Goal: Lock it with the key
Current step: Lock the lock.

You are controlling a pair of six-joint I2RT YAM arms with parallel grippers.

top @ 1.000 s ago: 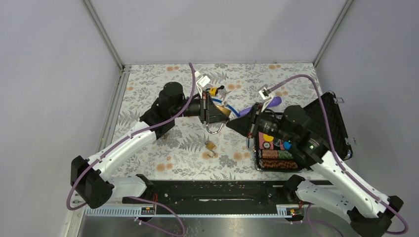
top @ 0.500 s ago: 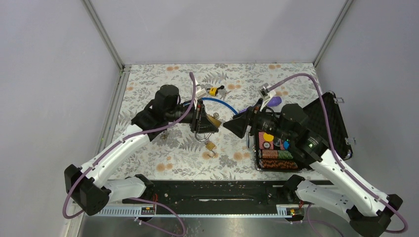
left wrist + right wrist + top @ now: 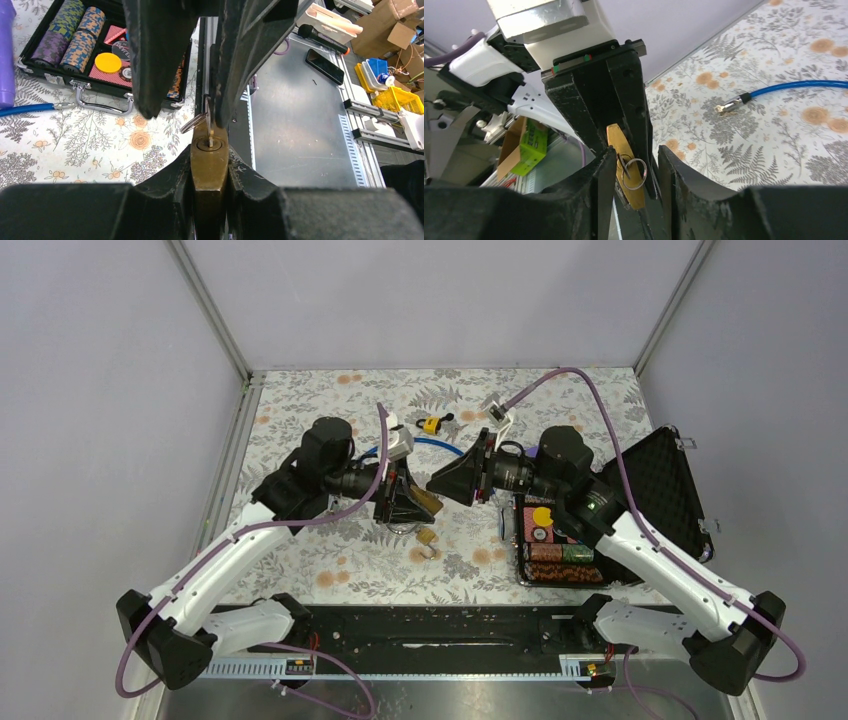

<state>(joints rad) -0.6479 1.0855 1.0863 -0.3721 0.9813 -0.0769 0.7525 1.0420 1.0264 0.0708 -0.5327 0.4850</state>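
A brass padlock (image 3: pixel 209 165) is clamped between the fingers of my left gripper (image 3: pixel 210 158), keyhole end facing out. The key (image 3: pixel 209 127) sits in the keyhole and its ring (image 3: pixel 192 124) hangs off to the left. My right gripper (image 3: pixel 636 152) faces the lock head-on. Its jaws stand apart on either side of the key (image 3: pixel 624 165) and ring (image 3: pixel 634 173) without pinching them. From above, the left gripper (image 3: pixel 412 502) and right gripper (image 3: pixel 437 483) meet tip to tip over the flowered table, the padlock (image 3: pixel 430 502) between them. The shackle is partly hidden.
A small brass lock (image 3: pixel 427 537) lies on the mat just below the grippers. A yellow padlock (image 3: pixel 432 424) and a blue cable (image 3: pixel 440 445) lie behind them. An open black case of poker chips (image 3: pixel 560 545) stands at the right, under the right arm.
Both arms have shifted left, and the left gripper has carried the padlock nearer and lower. The right jaws, shut at the lock a second ago, now stand apart around the key.
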